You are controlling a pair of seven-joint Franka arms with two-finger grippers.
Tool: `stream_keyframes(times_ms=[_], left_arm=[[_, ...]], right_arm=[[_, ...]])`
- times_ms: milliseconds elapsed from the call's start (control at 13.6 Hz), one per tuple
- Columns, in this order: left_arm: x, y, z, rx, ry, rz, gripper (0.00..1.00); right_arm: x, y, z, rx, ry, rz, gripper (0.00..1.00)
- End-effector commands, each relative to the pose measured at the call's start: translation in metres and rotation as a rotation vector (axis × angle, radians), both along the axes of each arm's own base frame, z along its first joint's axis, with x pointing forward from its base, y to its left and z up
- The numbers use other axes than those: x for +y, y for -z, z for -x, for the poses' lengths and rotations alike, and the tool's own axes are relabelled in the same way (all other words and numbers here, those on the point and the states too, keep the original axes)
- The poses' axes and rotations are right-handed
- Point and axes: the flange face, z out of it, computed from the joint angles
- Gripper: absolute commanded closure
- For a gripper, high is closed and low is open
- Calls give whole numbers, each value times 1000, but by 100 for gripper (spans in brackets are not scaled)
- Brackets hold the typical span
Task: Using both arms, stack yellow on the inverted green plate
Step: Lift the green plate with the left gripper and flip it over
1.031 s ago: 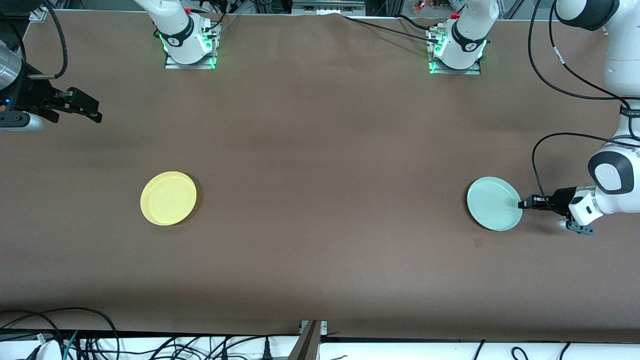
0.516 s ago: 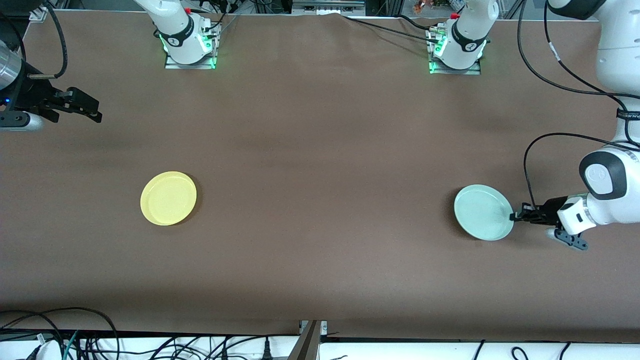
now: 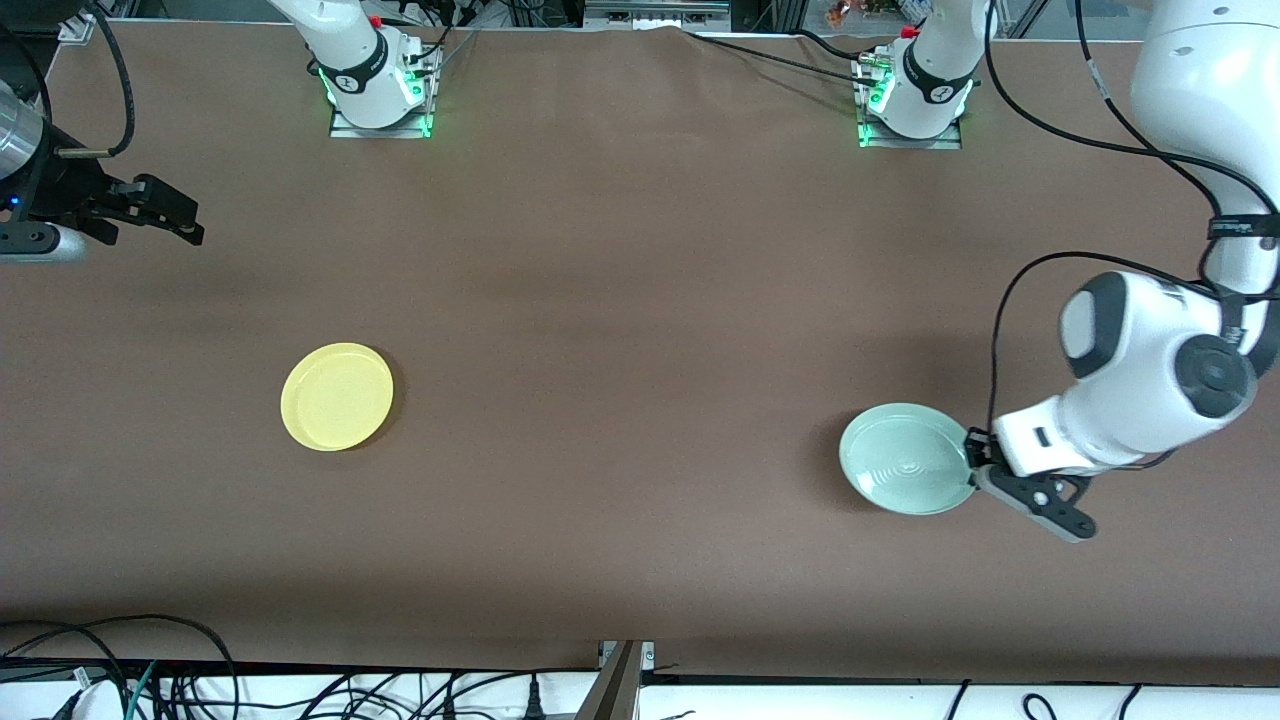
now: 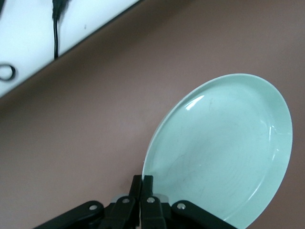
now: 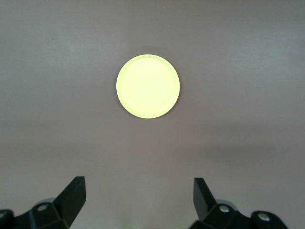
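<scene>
mint-green plate (image 3: 906, 458) tilted, inner side up, in left claw (image 3: 972, 462)

A broad table covered in plain brown cloth (image 3: 640, 300) carries a small round bright yellow plate with a shallow rim (image 3: 337, 396), lying flat and rim-up toward the right arm's end. The two white arm bases (image 3: 375, 85) stand bolted along the edge farthest from the front camera, apparently on metal mounting plates.

One yellow plate (image 3: 337, 397), one green plate (image 3: 906, 458), two robot arms (image 3: 1150, 370), one table (image 3: 640, 300)
</scene>
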Motion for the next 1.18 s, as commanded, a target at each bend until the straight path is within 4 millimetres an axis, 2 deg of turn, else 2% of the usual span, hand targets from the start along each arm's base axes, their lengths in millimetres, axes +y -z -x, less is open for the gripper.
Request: stream_keyframes(times_ms=[0,221,368,589,736,884,1105], left_arm=[[-56,-13,0,-129,89,-119,100],[-129,-14,15,-237,201,-274,100],[-170,-15,27,-336,178,-352,100],[-236,-7,56,-476,168,-423,100],[-261,4,75,-501,153,-539,100],[-299,27,104,-546,96,-624,100],[-327,41,129,-567,60,-686,100]], right_arm=[[1,-7,2,2,3,-12,0],[0,-7,2,2,0,-12,0],[1,-7,2,2,3,-12,0],[1,-7,2,2,-2,-12,0],[-1,-7,2,2,-2,-13,0],[-1,-7,2,2,-2,-14,0],[-1,-7,2,2,-2,-13,0]])
